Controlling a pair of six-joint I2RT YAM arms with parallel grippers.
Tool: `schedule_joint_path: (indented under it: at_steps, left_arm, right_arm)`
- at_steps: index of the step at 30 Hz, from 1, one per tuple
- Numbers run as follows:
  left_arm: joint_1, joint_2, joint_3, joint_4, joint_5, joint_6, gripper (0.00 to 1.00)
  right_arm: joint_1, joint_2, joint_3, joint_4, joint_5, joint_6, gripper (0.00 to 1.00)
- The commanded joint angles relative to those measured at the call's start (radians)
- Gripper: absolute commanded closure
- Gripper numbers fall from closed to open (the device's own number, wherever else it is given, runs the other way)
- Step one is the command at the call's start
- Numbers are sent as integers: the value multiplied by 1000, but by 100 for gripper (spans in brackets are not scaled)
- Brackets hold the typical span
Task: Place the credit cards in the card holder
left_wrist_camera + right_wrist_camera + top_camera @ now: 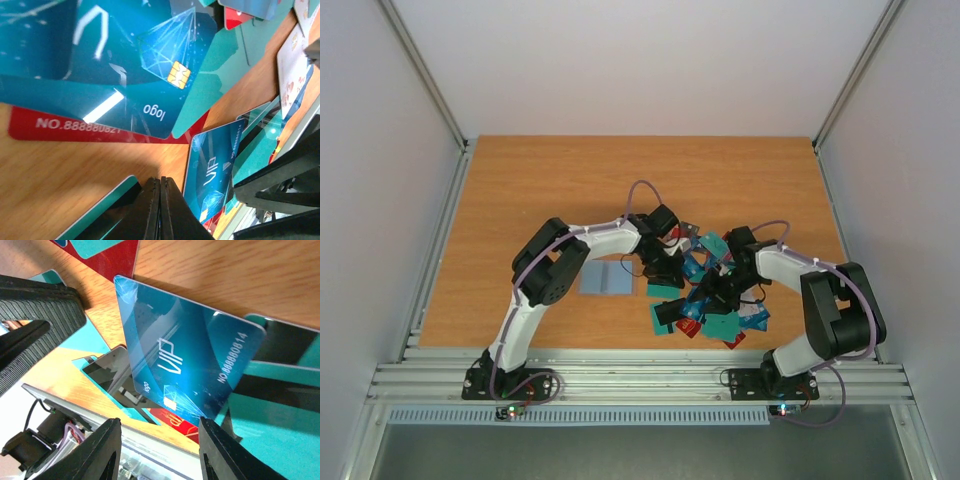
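Left of centre on the wooden table [540, 190] in the overhead view, the card holder [607, 279] lies flat with its greyish-blue face up, a little apart from the pile. Just right of it, the credit cards [712, 305] sprawl in a loose, overlapping heap across the middle and lower right of the board, mostly teal, with red and blue among them. Both arms reach into that heap, one from each side. At the bottom centre of the left wrist view, the left gripper [160, 184] has its fingers pressed together into a single seam. A teal card with a black stripe [100, 210] lies at lower left just beside the tips, over bare wood. Above them, a large blue card with a gold chip [145, 75] overlaps a red card [45, 127] numbered along its edge, and a blue VIP card [212, 170] sits just to the right of the tips. In the right wrist view the blue VIP card fills the centre of the frame. The right gripper [159, 425] has its fingers [107, 450] standing apart at the bottom, and the card's lower edge reaches down between them; whether either finger touches it I cannot tell
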Motion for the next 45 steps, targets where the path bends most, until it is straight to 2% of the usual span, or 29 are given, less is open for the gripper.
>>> schedule_joint_path:
  at_steps: [1,7,12,24,29,34,39,45]
  left_arm:
    - [6,-29,-32,-71,-89,31,95]
    - [-3,-76,-27,-127,-130,77,94]
    - [-15,-37,27,-158,-131,92,94]
    - [-70,-231,-115,-184,-173,128,92]
    - [-108,-283,-209,-151,-166,165,90]
    - [-111,-311,-286,-103,-177,135,90]
    - [-110,-323,-291,-88,-186,122,90]
    - [-109,-317,-277,-70,-180,105,90]
  right_arm:
    - [5,-65,45,-109,93,-22,56]
    - [5,-150,48,-201,200,-16,56]
    - [4,-156,41,-172,260,7,57]
    - [-16,125,212,-89,316,-95,62]
    - [-16,194,214,-76,281,-135,62]
    - [-9,201,181,-67,189,-185,63]
    - [25,209,163,-74,101,-219,63]
    - [78,167,136,-96,112,-198,63]
